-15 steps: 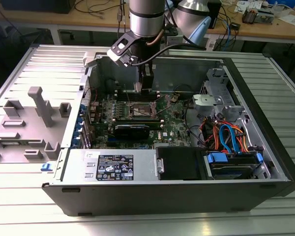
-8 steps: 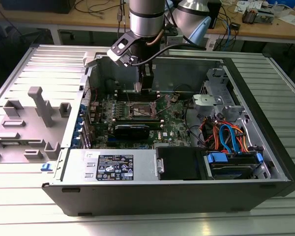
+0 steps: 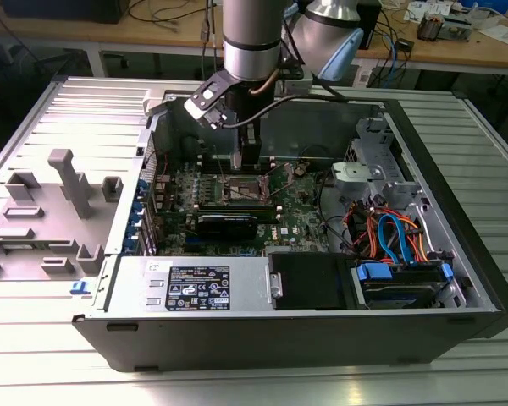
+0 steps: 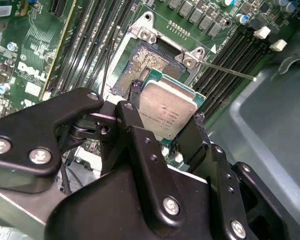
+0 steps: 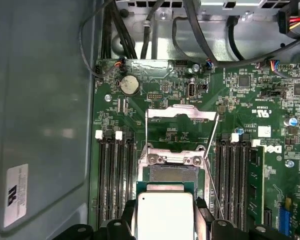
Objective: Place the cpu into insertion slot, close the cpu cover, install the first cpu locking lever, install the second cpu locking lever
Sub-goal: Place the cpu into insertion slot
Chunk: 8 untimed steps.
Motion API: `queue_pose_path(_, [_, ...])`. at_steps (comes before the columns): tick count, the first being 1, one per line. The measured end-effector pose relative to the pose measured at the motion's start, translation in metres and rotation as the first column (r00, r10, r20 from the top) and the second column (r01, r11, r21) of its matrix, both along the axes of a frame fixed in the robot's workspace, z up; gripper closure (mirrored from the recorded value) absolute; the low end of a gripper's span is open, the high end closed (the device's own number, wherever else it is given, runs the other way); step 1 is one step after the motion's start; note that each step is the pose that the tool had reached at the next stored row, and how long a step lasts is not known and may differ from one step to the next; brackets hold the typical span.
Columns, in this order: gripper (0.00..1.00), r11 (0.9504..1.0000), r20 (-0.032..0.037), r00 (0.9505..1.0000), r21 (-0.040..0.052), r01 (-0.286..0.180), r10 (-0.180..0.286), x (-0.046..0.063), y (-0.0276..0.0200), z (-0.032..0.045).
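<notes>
The open computer case (image 3: 279,338) lies on the desk (image 3: 237,385) with its motherboard (image 5: 250,100) exposed, and the arm reaches down into it. The gripper (image 4: 166,107) is clamped on the cpu (image 4: 167,112), one finger on each of two opposite edges. It holds the chip just above the insertion slot (image 4: 149,62), overlapping part of it. The cpu cover (image 5: 180,111) is swung open off the slot.

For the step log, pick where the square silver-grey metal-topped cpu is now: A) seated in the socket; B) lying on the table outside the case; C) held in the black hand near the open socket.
C: the square silver-grey cpu is clamped in the black hand, with the square insertion slot bare.
</notes>
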State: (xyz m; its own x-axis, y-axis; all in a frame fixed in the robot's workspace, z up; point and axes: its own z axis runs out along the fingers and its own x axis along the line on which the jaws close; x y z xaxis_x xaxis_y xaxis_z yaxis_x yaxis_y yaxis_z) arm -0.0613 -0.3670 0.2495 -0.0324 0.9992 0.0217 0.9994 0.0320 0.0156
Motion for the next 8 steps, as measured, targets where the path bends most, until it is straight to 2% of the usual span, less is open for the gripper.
queue_pose_path(1, [0.45,1.0000,0.0000,1.0000,-0.0002,0.003,-0.003,0.0000,0.0000,-0.0131])
queue_pose_path(2, [0.45,1.0000,0.0000,1.0000,-0.0002,0.003,-0.003,0.0000,0.0000,-0.0157])
queue_pose_path(8, [0.45,1.0000,0.0000,1.0000,-0.0006,0.003,-0.003,0.0000,0.0000,-0.0184])
